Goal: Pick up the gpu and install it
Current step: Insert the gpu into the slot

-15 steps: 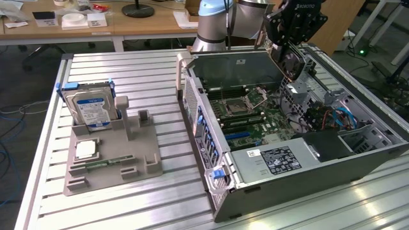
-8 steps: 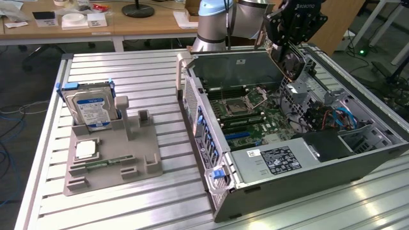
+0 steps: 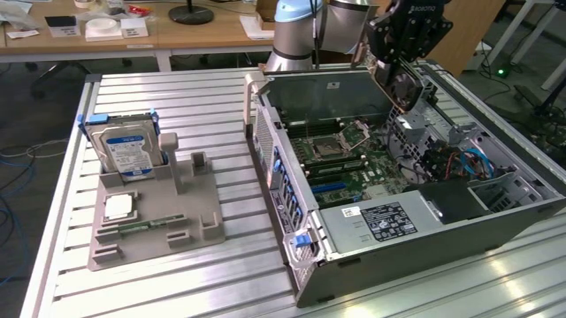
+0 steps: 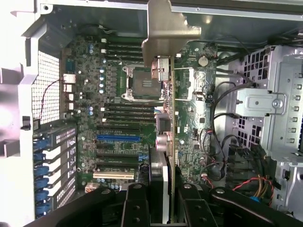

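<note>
Exterior view: gripper [image 3: 399, 65] partly closed, clamped on gpu [image 3: 402, 89], hung upright above open computer case [image 3: 398, 265], seemingly to aim card edge at motherboard [image 3: 336, 159] | Wrist view: gpu edge-on between fingers [image 4: 137, 208], pale bracket [image 4: 168, 28] at far end, crosswise to expansion slots [image 4: 118, 138], not yet seated.

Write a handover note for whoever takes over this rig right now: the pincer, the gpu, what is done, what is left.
Pincer: shut on the gpu.
gpu: held on edge inside the top of the open case, above the motherboard, with its bracket at the end away from the pincer.
Done: gpu picked up and over the case.
Left: gpu not yet seated in a slot.
</note>
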`<state>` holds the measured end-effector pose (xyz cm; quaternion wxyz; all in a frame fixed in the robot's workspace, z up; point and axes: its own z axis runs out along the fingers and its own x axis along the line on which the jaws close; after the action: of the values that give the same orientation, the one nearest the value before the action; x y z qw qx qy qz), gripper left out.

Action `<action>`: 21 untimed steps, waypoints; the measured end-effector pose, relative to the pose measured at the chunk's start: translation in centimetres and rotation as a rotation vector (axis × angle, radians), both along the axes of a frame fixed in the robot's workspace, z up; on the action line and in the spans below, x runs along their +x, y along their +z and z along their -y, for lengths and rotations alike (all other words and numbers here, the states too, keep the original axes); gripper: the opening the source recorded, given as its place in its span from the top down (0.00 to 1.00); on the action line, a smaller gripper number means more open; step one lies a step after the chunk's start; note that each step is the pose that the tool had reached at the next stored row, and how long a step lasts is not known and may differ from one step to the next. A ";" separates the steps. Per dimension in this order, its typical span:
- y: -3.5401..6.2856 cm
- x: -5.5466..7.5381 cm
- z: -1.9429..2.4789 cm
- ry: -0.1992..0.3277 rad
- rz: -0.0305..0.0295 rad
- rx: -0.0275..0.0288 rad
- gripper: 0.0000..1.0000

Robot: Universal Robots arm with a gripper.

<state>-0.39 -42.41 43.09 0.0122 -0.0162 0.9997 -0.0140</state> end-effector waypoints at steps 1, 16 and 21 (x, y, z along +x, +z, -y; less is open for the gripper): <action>0.00 0.0 0.00 0.012 0.0000 0.0000 0.72; 0.00 0.0 0.00 0.210 0.0000 0.0001 0.72; 0.00 0.0 0.00 0.274 0.0000 0.0001 0.72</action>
<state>-0.39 -42.41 43.09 0.0140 -0.1525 0.9881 -0.0122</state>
